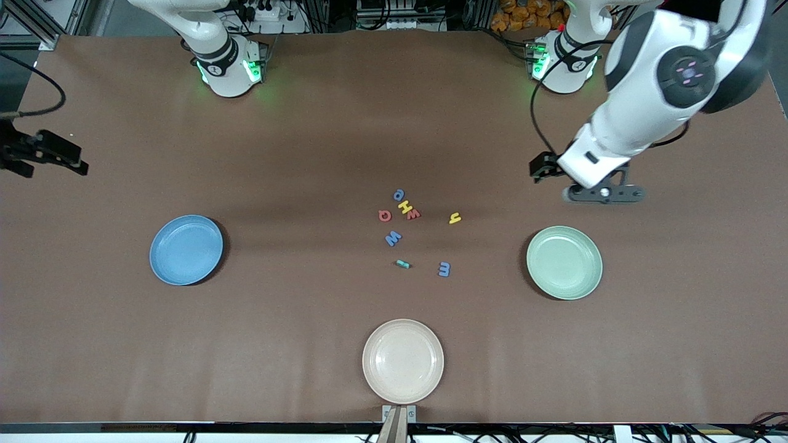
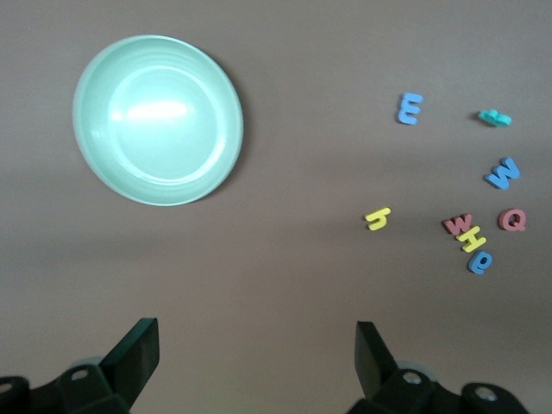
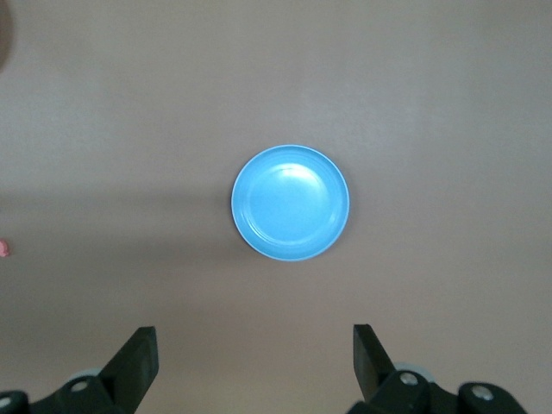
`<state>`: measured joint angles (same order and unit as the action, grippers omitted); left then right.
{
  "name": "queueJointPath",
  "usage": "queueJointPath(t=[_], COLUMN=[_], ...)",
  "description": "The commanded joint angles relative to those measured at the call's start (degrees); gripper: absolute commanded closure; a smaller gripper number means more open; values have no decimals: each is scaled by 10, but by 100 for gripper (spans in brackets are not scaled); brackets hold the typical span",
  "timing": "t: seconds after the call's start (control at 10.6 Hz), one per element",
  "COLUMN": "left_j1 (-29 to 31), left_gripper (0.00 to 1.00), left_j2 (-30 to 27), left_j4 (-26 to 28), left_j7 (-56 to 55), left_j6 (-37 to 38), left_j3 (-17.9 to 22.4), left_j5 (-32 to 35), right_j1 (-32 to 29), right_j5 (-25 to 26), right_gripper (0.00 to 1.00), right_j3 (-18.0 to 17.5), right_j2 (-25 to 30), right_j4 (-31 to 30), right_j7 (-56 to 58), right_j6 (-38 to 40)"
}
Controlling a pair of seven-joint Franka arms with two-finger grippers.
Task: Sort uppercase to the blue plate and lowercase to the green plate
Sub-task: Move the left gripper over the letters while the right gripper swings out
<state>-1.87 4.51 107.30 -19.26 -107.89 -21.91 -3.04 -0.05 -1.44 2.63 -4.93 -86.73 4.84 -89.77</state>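
The blue plate (image 1: 186,250) sits on the brown tabletop (image 1: 308,141) toward the right arm's end, and the green plate (image 1: 564,262) sits toward the left arm's end; both are bare of letters. Between them, about mid-tabletop, the foam letters lie loose. A rounded blue letter (image 1: 399,195) is farthest from the front camera, touching a yellow H (image 1: 405,206), which touches a red letter (image 1: 413,214); a red Q-like ring (image 1: 385,215) lies just beside this cluster. A blue W (image 1: 393,238) lies nearer the front camera, then a green piece (image 1: 402,264) and a blue m (image 1: 444,269) nearer still. A yellow h (image 1: 454,218) lies apart, toward the green plate. A cream-white plate (image 1: 402,360) rests at the tabletop's edge nearest the front camera. The left tool (image 2: 257,345) hangs with its jaws spread wide and holds nothing, above bare tabletop near the green plate. The right tool (image 3: 254,349) is likewise wide and holding nothing, high over the tabletop by the blue plate.
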Motion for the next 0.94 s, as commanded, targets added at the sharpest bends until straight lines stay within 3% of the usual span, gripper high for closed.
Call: queueJointPath(t=[0.0,0.28,0.57,0.85], left_j1=[-8,-14,-21,-20], left_gripper=[0,0,0,0], left_j2=[19,37,57,79], left_j4=[24,61,63,46], left_j7=[-6,-5,15,111], left_j6=[-51,-122,-130,-137], left_j3=[-34,-69,-74,-73], left_j5=[-4,-2,35,57], right_j1=[20,64,114,149], right_j5=[-1,-4,-22,-46], right_gripper=[0,0,0,0], right_j3=[1,0,0,0], right_j2=[-60,-130,-172,-223], right_j4=[8,9,9,10], right_j7=[-12,-12,-12,-9], right_j6=[-35,-100,-144,-211])
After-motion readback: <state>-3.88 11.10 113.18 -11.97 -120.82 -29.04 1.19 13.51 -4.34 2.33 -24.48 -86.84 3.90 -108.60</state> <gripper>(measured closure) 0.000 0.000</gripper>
